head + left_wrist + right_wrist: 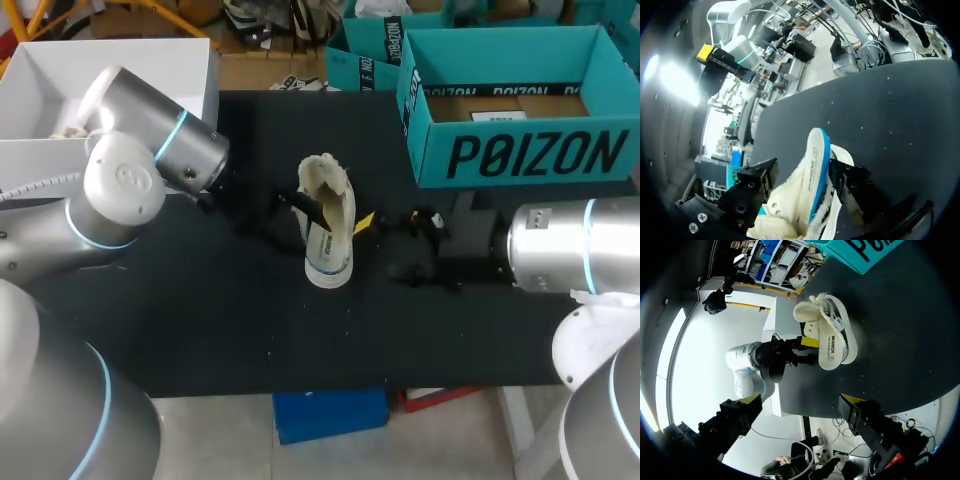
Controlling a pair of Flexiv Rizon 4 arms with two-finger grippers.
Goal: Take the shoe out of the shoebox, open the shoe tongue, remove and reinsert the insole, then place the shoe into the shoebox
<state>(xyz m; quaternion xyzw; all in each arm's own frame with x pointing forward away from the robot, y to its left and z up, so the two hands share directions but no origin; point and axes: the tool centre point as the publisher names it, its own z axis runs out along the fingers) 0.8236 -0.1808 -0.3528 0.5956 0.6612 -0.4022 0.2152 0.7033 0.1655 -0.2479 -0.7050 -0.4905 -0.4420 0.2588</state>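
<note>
2 arms [130, 180] [570, 245], 1 shoe [335, 195] btwn

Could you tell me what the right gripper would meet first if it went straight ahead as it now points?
Probably the shoe, which sits between the left gripper's fingers; the depth is unclear.

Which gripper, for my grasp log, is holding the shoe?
The left gripper: its two fingers clamp the shoe, one on the sole, one on the fleecy upper. The right gripper is open and apart from the shoe.
</note>
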